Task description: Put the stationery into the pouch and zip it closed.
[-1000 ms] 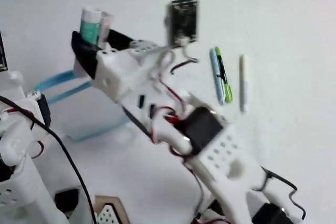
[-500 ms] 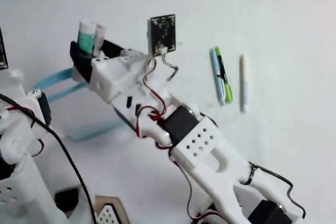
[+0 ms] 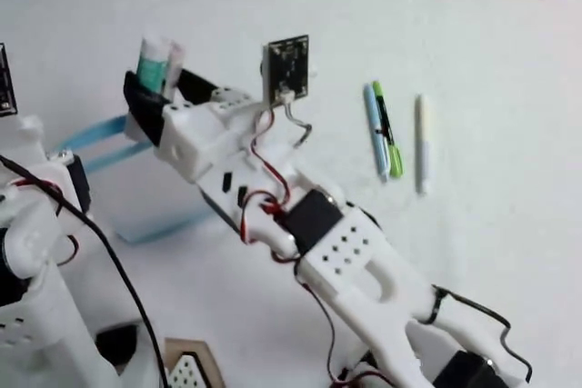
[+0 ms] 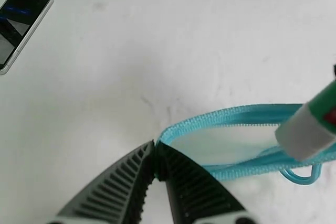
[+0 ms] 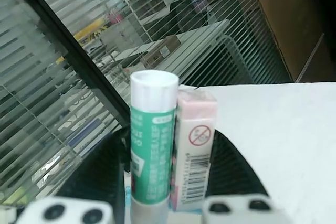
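Observation:
My right gripper (image 5: 173, 169) is shut on a green glue stick (image 5: 152, 135) and a pink eraser (image 5: 194, 145), both held upright side by side. In the high view the glue stick (image 3: 152, 63) and my right gripper (image 3: 155, 93) hang over the far end of the clear pouch (image 3: 150, 211) with its blue zipper (image 3: 91, 138). My left gripper (image 4: 156, 153) is shut on the corner of the pouch (image 4: 220, 142), where the zipper bands (image 4: 231, 114) meet and spread open. The glue stick's tip (image 4: 310, 124) shows above that opening.
A blue pen (image 3: 375, 129), a green highlighter (image 3: 389, 134) and a white pen (image 3: 421, 143) lie side by side at the right of the white table (image 3: 491, 61). A phone (image 4: 21, 19) lies on the table beyond the pouch. The left arm's base (image 3: 36, 261) stands at the near left.
The right arm's wrist has turned and its gripper, still holding the glue stick and eraser, has dropped slightly over the pouch. The pouch and pens have not moved.

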Controlling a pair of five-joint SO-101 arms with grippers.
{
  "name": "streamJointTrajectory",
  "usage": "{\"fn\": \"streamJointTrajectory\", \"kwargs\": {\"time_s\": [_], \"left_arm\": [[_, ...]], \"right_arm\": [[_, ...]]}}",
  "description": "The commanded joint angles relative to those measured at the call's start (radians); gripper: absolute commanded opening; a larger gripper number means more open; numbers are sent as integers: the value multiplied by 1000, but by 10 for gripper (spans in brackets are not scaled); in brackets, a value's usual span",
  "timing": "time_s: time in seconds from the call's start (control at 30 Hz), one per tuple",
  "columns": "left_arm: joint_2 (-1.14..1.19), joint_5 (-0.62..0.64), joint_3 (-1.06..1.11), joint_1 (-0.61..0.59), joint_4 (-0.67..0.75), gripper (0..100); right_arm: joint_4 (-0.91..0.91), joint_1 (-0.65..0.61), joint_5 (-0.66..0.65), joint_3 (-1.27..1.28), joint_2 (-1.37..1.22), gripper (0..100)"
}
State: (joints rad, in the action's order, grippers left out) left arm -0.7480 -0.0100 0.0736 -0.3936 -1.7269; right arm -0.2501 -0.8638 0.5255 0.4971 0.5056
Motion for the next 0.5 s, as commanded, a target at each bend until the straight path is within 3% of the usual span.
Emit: {"fn": "streamJointTrajectory", "kwargs": {"time_s": [0.0,0.2,0.47], "left_arm": [[82,0,29,4,2,23],[82,0,29,81,15,23],[82,0,97,143,84,23]], "right_arm": [[-18,-8,-2,89,25,18],[44,-2,-2,226,36,18],[84,47,-48,210,81,18]]}}
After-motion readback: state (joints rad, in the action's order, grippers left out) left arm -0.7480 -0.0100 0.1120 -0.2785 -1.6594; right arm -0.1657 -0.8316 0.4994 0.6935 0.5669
